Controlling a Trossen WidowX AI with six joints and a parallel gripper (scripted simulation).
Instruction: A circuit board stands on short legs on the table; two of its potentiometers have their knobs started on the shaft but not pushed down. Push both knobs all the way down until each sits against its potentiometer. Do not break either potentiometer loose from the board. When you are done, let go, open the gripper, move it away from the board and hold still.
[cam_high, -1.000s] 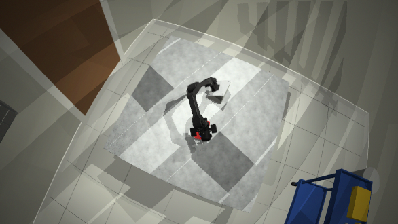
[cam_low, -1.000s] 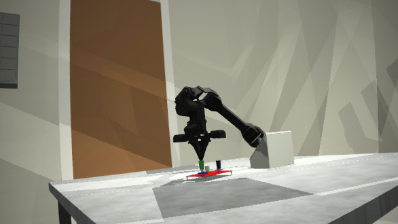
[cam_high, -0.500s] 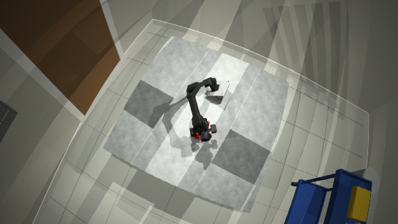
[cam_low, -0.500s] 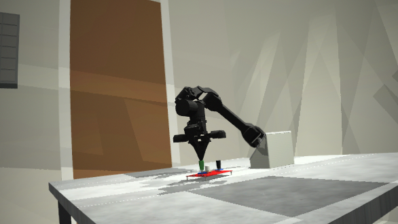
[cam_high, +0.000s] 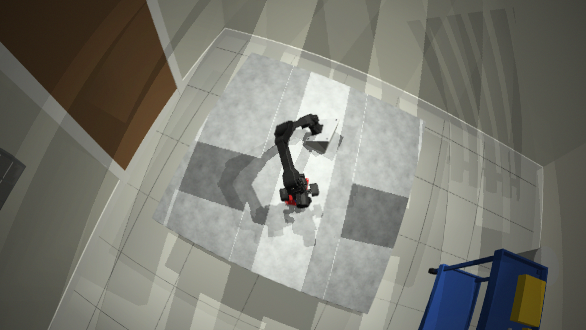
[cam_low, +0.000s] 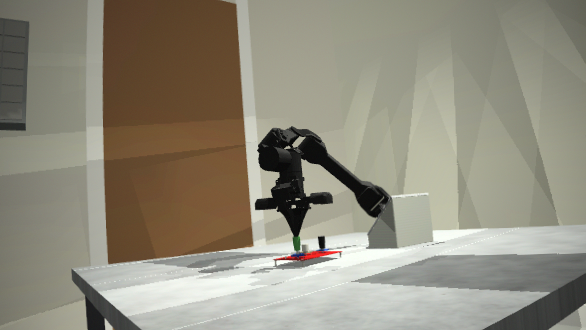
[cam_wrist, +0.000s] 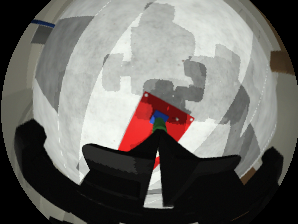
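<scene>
The red circuit board (cam_high: 289, 202) (cam_low: 321, 256) (cam_wrist: 134, 131) stands on short legs. A green knob (cam_low: 297, 244) (cam_wrist: 159, 124) stands upright over a blue potentiometer (cam_low: 298, 255) (cam_wrist: 160, 116) near one end. A black knob (cam_low: 321, 242) stands upright over another blue potentiometer farther right in the exterior view; the gripper hides it in the wrist view. A small whitish cylinder (cam_low: 305, 248) stands between them. My gripper (cam_low: 296, 235) (cam_wrist: 159, 132) is shut and empty, its tips pointing down at the green knob's top, seemingly touching it. Whether either knob sits against its potentiometer is too small to tell.
A pale wedge-shaped block (cam_high: 327, 131) (cam_low: 412, 220) stands on the table (cam_high: 235, 107) (cam_low: 450, 310) by the arm's base. A blue cart (cam_high: 452, 300) with a yellow box (cam_high: 529, 300) stands off the table. Shadows lie across the table top.
</scene>
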